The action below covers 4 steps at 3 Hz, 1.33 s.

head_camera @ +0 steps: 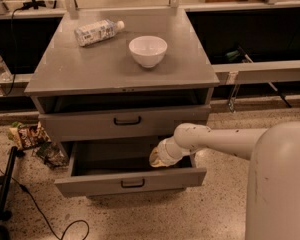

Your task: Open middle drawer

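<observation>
The middle drawer (90,185) is a wide grey metal drawer with a small black handle (132,183). It stands pulled well out, and its plain grey interior shows. My gripper (158,159) is at the end of the white arm (225,141), which reaches in from the right. The gripper sits low inside the open drawer, near its right side, just behind the front panel and above and right of the handle. The upper drawer (80,125) with its own black handle sits above, nearly pushed in.
A white bowl (147,50) and a plastic bottle (96,31) lying on its side rest on the cabinet top (65,69). Snack packets (27,134) and black cables (35,209) lie on the floor to the left. The robot's white body (280,184) fills the right foreground.
</observation>
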### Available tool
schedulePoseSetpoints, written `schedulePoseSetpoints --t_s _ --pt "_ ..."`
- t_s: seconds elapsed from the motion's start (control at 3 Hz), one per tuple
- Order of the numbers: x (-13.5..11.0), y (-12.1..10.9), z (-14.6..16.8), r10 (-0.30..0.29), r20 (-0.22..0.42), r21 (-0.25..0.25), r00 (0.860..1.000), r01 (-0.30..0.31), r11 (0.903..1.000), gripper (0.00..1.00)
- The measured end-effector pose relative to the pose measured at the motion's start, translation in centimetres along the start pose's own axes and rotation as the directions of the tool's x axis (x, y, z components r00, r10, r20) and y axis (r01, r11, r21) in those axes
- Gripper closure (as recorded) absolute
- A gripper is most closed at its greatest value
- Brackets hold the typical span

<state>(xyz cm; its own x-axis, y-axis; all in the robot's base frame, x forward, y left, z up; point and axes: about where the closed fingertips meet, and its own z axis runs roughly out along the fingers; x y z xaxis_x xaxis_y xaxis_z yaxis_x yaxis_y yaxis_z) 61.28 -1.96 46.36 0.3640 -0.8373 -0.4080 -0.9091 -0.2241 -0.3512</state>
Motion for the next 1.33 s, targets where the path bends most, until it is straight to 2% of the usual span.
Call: schedulePoseSetpoints --t_s 0.33,0.67,1.0,1.33 --pt "-0.1 -1.3 2.0 -0.014 0.013 0.036 1.0 0.013 0.9993 1.0" --pt "0.2 -1.4 4.2 -0.005 0.023 0.031 1.0 0.005 0.9995 1.0" --pt "0.6 0.0 5.8 0.019 0.035 -0.013 0.999 -0.018 0.9998 1.0" --pt "0.7 2.8 6.2 0.068 0.058 -0.096 0.996 -0.062 0.9935 1.0"
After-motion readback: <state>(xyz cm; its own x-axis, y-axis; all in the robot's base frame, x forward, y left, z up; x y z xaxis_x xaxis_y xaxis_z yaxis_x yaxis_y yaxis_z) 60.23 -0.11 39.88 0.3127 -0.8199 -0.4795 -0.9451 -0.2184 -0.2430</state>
